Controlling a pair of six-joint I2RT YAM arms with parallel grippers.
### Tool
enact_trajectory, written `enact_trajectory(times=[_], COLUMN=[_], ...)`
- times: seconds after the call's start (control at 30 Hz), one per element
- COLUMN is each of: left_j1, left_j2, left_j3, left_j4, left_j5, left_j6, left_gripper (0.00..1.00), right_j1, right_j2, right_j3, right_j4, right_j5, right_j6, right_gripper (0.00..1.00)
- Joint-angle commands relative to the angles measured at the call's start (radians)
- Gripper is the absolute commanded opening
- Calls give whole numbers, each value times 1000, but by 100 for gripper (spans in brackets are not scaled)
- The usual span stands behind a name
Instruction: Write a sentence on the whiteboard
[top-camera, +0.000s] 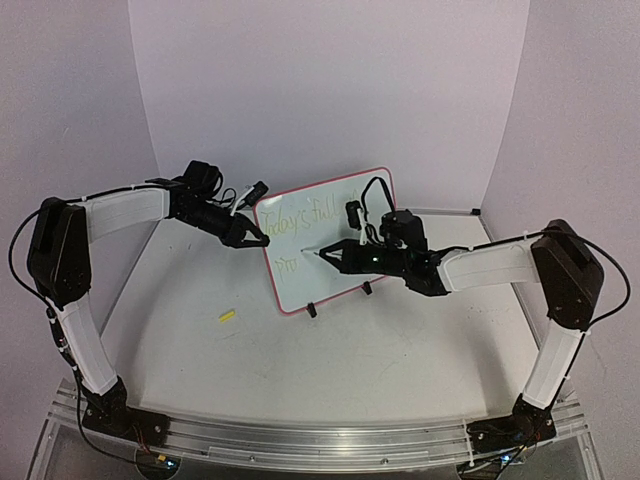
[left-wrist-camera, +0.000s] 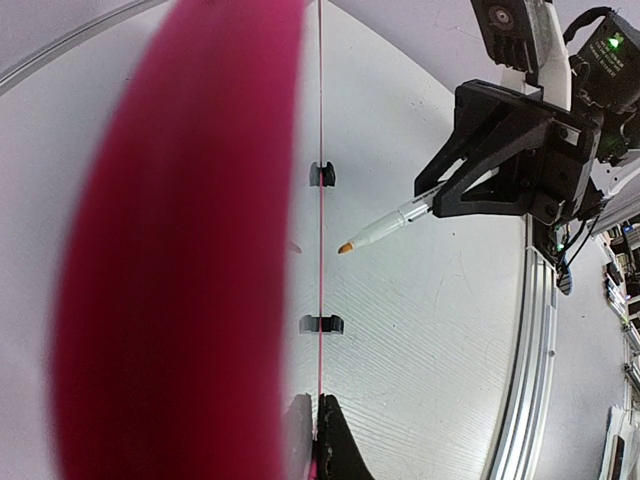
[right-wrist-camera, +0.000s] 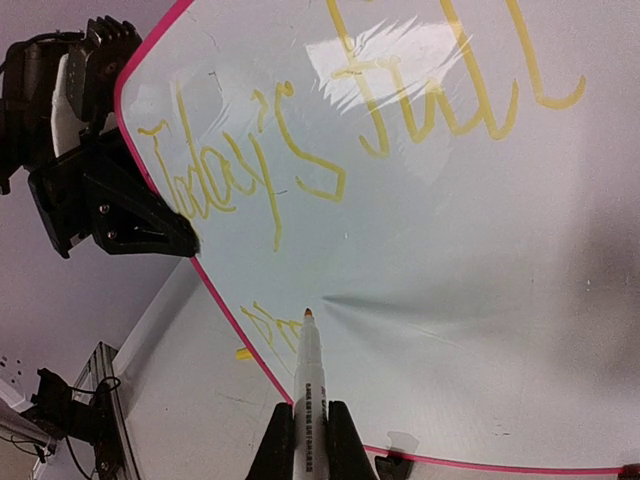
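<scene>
The whiteboard (top-camera: 330, 238) stands tilted on two black clip feet mid-table, red-framed. The sentence (top-camera: 305, 216) shows in yellow-green cursive: "Today's full" on top, with a short start of a second line (right-wrist-camera: 270, 325) below. My left gripper (top-camera: 256, 238) is shut on the board's left edge; in the left wrist view its fingers (left-wrist-camera: 335, 440) pinch the thin red frame (left-wrist-camera: 320, 200) seen edge-on. My right gripper (top-camera: 340, 254) is shut on a white marker (right-wrist-camera: 308, 380) with a yellow tip at the board surface beside the second line. The marker also shows in the left wrist view (left-wrist-camera: 385, 228).
A small yellow marker cap (top-camera: 227, 317) lies on the table left of the board. The board's clip feet (top-camera: 312, 311) rest on the white tabletop. Walls close in behind and at both sides. A metal rail (top-camera: 300, 435) runs along the near edge.
</scene>
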Motion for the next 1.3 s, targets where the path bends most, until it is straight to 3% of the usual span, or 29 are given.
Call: enact_trajectory(times=[0.0,1.27], left_j1=[-30,-30], left_j2=[9,10], left_j3=[2,4], left_j4=[-74,-76], left_j5=[-64,-68], left_j6=[55,56], left_gripper=[0,0], right_j1=[-3,-3], right_j2=[20,64], right_j3=[26,-17], right_j4=[30,3], right_j5=[7,6], right_j6=[0,8], right_gripper=[0,0])
